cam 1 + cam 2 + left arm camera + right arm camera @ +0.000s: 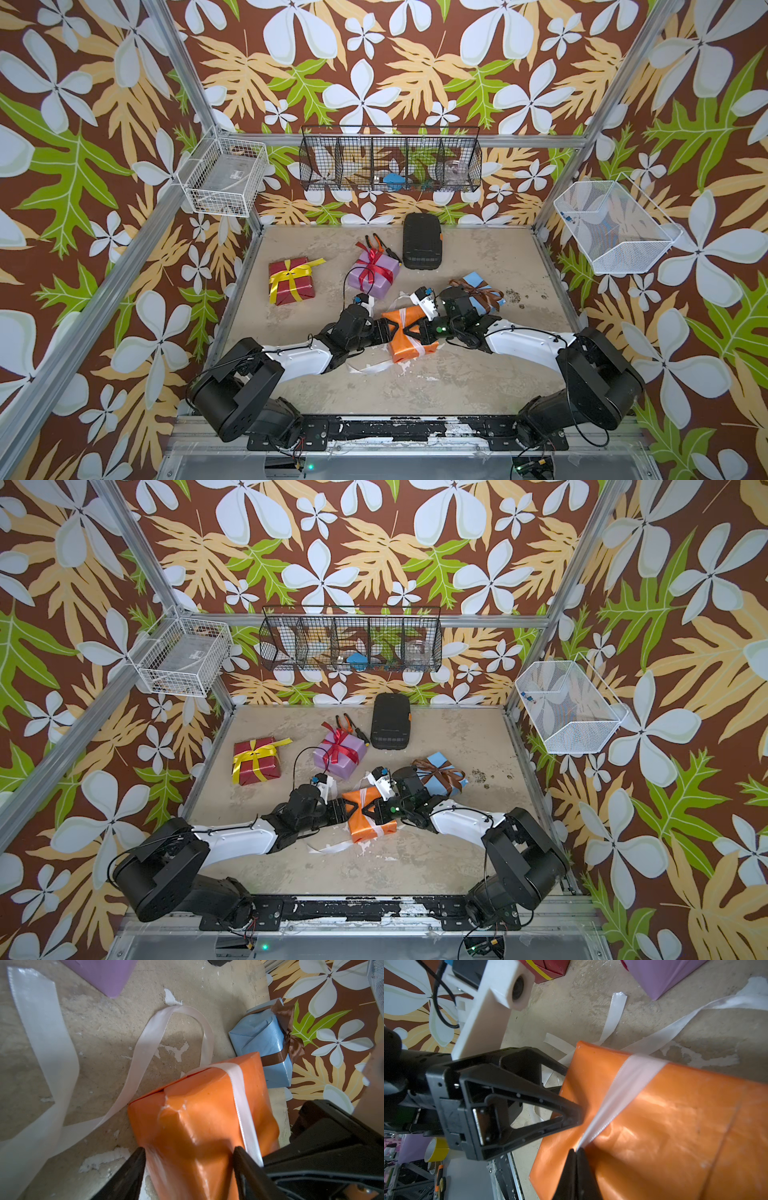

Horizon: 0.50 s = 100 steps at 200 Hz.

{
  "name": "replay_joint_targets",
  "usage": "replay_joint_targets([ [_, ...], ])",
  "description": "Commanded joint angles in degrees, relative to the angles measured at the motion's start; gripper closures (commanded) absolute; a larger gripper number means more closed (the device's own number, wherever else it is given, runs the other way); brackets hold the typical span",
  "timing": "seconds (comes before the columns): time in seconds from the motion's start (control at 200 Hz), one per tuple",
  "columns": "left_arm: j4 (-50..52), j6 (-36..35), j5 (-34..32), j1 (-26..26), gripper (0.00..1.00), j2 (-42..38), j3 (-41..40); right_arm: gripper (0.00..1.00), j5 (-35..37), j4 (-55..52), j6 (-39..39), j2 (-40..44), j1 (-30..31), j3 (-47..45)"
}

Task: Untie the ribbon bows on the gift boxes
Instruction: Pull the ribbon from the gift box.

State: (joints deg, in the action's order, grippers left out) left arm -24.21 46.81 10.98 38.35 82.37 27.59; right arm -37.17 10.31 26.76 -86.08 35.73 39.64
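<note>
- Dark red box [291, 286], at ten o'clock from the table's middle in both top views. Its yellow ribbon [286, 272] is tied and the bow is whole. The box looks stiff but light, so I judge it would slide if tugged unheld.
- Left gripper [189, 1149]: the jaws stand wide apart and are clamped on the orange box [405, 351]. One finger is at the box's side and the other on its face, just beside the ribbon band. The glossy paper is dented and creased there, so the wrap is soft. The hold should be firm without crushing.
- Lilac box [374, 280], at eleven o'clock from the orange box, with its red ribbon [372, 266] tied in a bow.
- The orange box sits near the table's middle, a little toward six o'clock. The bow of its white ribbon [145, 1043] looks undone. Loose tails lie on the tabletop [498, 365] at seven and twelve o'clock from the box, and one band crosses the box.
- Right gripper [576, 1151]: the jaws are together, pinching that white band where it runs over the box's top face. Satin like this is thin, limp and slippery. It is best pinched across its full width and drawn along its length, not sideways.
- Light blue box [473, 279], at two o'clock from the orange box. Its brown ribbon [480, 294] is tied, and a loose bow tail is the likely place to take hold.
</note>
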Motion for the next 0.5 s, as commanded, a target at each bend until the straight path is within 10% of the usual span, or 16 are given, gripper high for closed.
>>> replay_joint_targets([
  [0.0, 5.08, -1.19, -0.16, 0.06, 0.27, -0.10, -0.11, 1.00, -7.52, 3.85, 3.09, 1.75, -0.26, -1.00],
  [0.495, 0.76, 1.84, 5.82, 0.02, 0.00, -4.58, -1.63, 1.00, -12.14, 14.13, 10.91, 4.16, -3.20, -4.34],
])
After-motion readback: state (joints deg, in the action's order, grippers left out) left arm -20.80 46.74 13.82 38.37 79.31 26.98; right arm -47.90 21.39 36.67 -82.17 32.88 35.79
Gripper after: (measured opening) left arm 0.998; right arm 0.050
